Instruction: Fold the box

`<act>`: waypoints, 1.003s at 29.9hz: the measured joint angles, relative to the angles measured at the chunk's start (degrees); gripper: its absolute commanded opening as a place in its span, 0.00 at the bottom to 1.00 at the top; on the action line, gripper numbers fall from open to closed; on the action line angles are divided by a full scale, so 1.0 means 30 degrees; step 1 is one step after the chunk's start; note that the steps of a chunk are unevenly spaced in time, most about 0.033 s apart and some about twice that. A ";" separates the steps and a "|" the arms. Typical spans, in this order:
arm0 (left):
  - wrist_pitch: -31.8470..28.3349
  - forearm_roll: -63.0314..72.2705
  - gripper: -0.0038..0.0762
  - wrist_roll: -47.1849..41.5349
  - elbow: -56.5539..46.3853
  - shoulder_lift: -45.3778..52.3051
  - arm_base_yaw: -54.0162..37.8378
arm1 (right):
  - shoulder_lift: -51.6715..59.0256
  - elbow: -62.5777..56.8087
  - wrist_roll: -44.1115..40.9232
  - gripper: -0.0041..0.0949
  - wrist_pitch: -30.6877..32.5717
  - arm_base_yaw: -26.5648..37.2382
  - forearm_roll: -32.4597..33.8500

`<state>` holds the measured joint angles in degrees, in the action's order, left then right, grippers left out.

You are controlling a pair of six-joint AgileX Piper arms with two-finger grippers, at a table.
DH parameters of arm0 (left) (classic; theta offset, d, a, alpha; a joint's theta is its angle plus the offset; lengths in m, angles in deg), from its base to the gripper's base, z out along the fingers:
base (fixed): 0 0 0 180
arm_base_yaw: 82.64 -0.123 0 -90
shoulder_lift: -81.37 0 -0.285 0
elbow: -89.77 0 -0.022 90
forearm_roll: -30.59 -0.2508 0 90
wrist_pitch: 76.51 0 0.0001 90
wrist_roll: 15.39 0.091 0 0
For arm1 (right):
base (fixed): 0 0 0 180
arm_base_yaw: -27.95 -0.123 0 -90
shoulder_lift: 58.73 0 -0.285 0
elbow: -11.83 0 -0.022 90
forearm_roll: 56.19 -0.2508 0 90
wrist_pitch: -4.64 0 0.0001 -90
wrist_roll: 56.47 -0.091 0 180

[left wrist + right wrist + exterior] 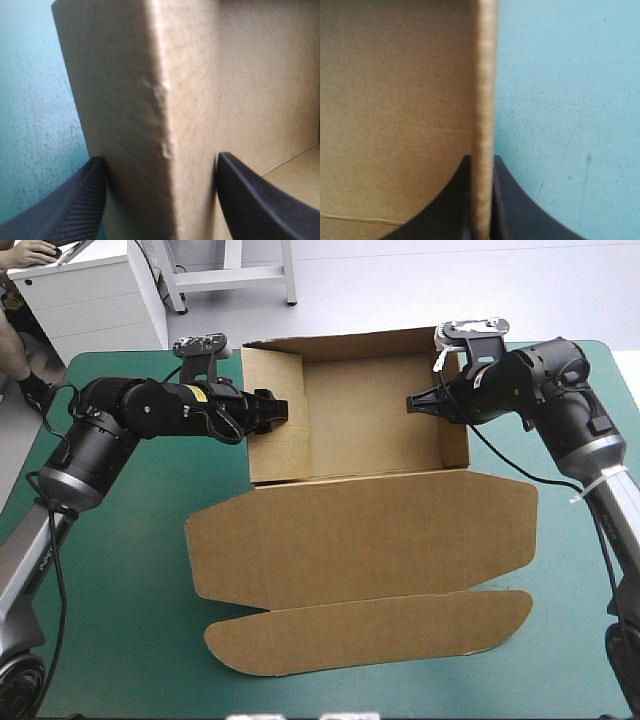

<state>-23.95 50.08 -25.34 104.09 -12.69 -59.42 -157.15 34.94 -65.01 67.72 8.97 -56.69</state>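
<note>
Straddling one wall of the box (360,540), left fingers (65,210) gape; right fingers (520,210) pinch the opposite.

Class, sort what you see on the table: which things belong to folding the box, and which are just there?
In the job: the box, walls raised, lid flat; the left hand, astride its left wall; the right hand, shut on its right wall.
Just there: the teal-green cover beneath.
</note>
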 measured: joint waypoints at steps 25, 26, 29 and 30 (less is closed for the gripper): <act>0.0779 -0.4990 0.04 -0.2321 -0.0056 -0.1028 0.1065 | 0.0213 0.0000 -0.0756 0.03 0.0659 -0.0131 0.0004; 0.0989 -0.5241 0.04 -0.2507 -0.0056 -0.1095 0.1106 | 0.0213 0.0000 -0.0756 0.03 0.0763 -0.0131 -0.0071; 0.1472 -0.5346 0.04 -0.2670 0.0049 -0.1558 0.1130 | 0.0171 0.0000 -0.0889 0.03 0.1349 -0.0148 -0.0112; 0.1582 -0.5265 0.04 -0.2670 0.0090 -0.1809 0.1139 | 0.0073 0.0000 -0.1022 0.03 0.1726 -0.0151 -0.0062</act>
<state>-19.21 34.28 -33.35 104.36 -18.12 -56.01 -156.93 34.94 -68.08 72.90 8.52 -56.87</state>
